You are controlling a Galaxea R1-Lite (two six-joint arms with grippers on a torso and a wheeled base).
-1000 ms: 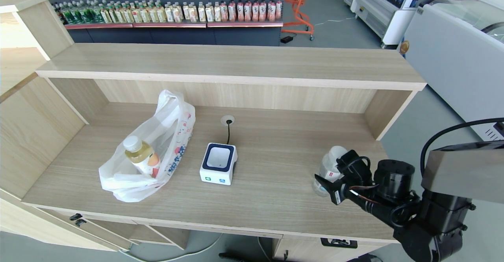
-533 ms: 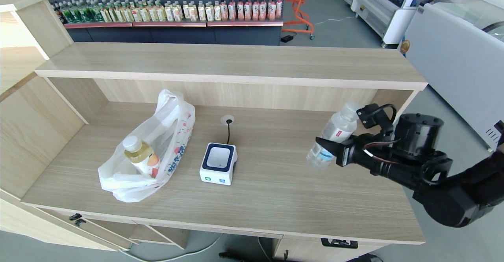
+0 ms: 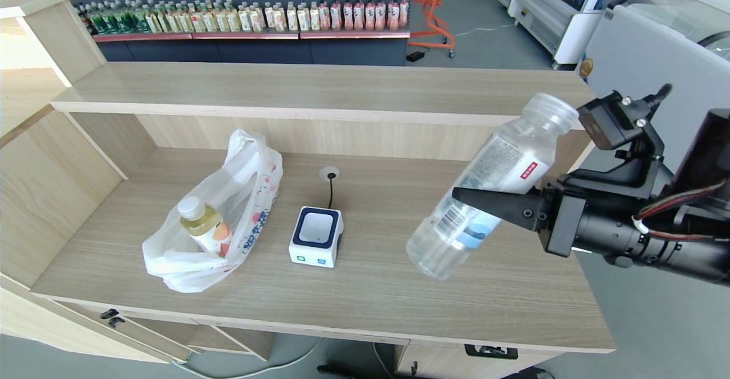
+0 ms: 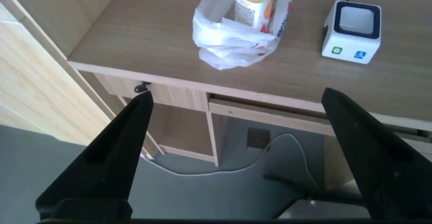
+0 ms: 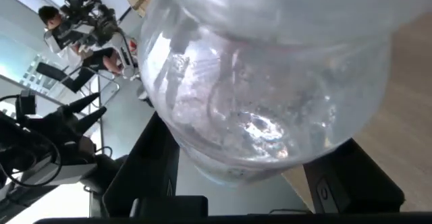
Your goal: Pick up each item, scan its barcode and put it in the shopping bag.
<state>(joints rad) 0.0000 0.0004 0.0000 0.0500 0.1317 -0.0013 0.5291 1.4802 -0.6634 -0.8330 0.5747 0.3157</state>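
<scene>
My right gripper (image 3: 502,194) is shut on a clear water bottle (image 3: 490,182), held tilted in the air above the right part of the counter, cap up and to the right, barcode facing the head camera. The right wrist view looks along the bottle's transparent body (image 5: 270,89). The white scanner (image 3: 316,236) with a dark-rimmed window sits mid-counter, left of the bottle. A white plastic shopping bag (image 3: 251,191) lies at the left with a yellow drink bottle (image 3: 202,228) inside. My left gripper (image 4: 236,150) hangs open in front of and above the counter's front edge, with the bag (image 4: 223,38) and scanner (image 4: 352,30) beyond it.
The wooden counter (image 3: 393,276) has a raised back shelf (image 3: 331,91) and side walls. The scanner's cable runs to a grommet (image 3: 329,174) at the back. Store shelves of drinks and freezers stand beyond.
The right gripper has lifted the water bottle from the counter's right side, up and toward the camera. Bag, scanner and left arm have not moved.
</scene>
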